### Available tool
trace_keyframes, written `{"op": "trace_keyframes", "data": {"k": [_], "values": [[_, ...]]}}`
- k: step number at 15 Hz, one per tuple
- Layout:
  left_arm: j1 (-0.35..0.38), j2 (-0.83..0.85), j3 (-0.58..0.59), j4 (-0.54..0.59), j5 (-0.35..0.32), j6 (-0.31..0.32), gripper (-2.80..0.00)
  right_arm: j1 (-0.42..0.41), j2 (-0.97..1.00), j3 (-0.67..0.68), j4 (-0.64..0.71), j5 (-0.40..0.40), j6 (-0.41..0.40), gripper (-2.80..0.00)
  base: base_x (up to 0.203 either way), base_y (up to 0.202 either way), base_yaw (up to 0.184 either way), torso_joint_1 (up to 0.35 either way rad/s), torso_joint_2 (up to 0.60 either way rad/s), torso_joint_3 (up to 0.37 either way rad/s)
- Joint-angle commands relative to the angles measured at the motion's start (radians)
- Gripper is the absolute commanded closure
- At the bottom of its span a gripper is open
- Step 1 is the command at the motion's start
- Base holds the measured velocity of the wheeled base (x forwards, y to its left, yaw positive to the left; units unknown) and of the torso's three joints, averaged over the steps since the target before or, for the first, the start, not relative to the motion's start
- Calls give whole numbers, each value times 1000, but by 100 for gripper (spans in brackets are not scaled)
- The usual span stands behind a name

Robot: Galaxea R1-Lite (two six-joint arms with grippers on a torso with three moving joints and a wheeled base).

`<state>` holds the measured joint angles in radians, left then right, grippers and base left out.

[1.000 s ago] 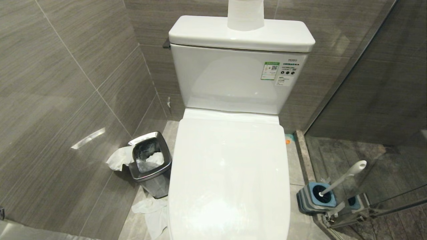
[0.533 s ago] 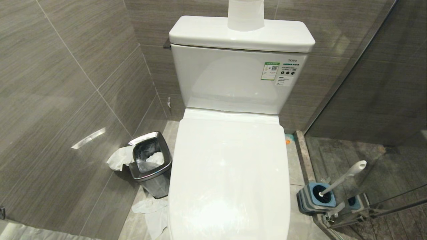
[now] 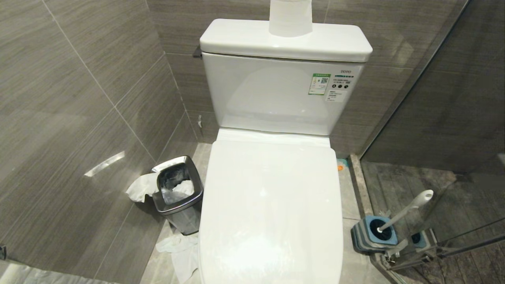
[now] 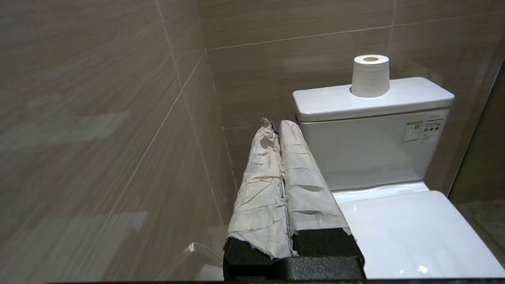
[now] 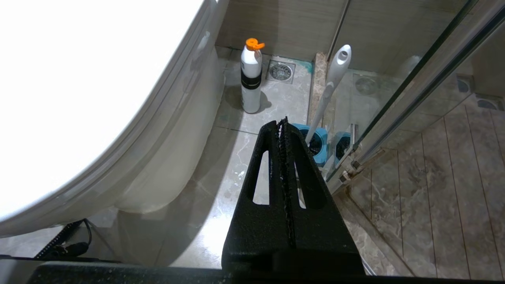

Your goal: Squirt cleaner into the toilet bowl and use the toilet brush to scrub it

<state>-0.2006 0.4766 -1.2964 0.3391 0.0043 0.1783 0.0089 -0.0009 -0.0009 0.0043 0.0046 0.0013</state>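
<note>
Toilet bowl [image 3: 205, 236] under shut lid [image 3: 272, 205], waste bin [image 3: 177, 197] beside

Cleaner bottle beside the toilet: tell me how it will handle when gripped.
The cleaner bottle stands tall and narrow on the floor tiles, so a sideways nudge could probably tip it. Its smooth round plastic body may slip or roll. It probably squeezes somewhat under a tight grip.

Toilet lid [image 3: 270, 205] closed; toilet brush [image 3: 406, 211] standing in holder [image 3: 361, 236].
</note>
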Motion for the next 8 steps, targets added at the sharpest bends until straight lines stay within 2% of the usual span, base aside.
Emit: {"op": "trace_keyframes", "data": {"k": [1, 5, 8], "values": [[21, -38, 34, 1, 0, -15, 0, 0, 1, 1, 0, 0, 0, 0, 0, 0, 0, 0, 0, 0], [70, -107, 95, 4, -17, -45, 0, 0, 1, 0, 0, 0, 0, 0, 0, 0, 0, 0, 0, 0], [79, -145, 126, 8, -27, -53, 0, 0, 1, -1, 0, 0, 0, 0, 0, 0, 0, 0, 0, 0]]}}
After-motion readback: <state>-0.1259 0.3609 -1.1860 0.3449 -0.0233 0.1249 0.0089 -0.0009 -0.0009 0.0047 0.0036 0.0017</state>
